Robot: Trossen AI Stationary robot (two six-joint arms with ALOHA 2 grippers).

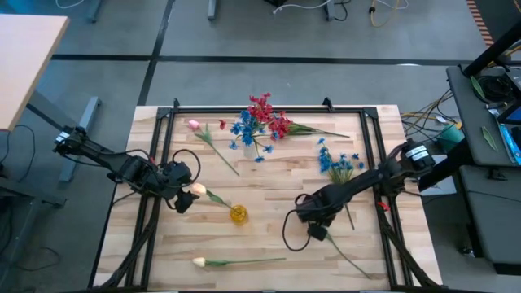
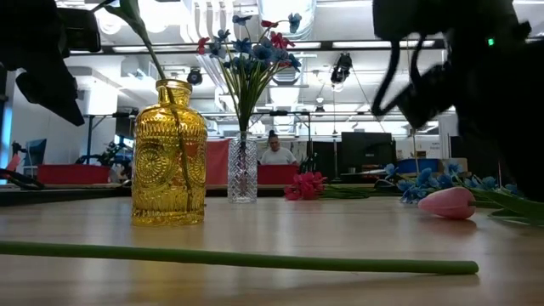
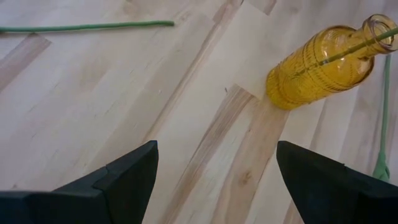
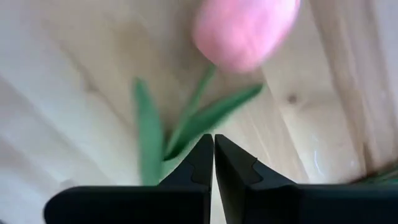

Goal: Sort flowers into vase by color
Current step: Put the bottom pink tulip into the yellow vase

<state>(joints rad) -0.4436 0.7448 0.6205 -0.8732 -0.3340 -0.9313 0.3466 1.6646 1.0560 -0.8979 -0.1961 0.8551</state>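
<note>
Wooden table (image 1: 269,195) bears vases (image 1: 238,214) and loose flowers (image 1: 338,163).

Red and blue flowers (image 1: 259,122) in the clear vase (image 2: 242,172) (mixed), tulips scattered flat.

I've got even overhead light on the table (image 1: 269,244), soft shadows. Low view's backlit by ceiling strips, arms silhouetted. Right wrist: pink tulip (image 4: 245,28) blurred, upper centre.

Just ahead of the left gripper (image 3: 214,180), the yellow vase (image 3: 323,65) is glossy embossed glass. Pale planked wood forms the table (image 3: 93,106); the dark fingers (image 3: 121,180) look matt.
</note>
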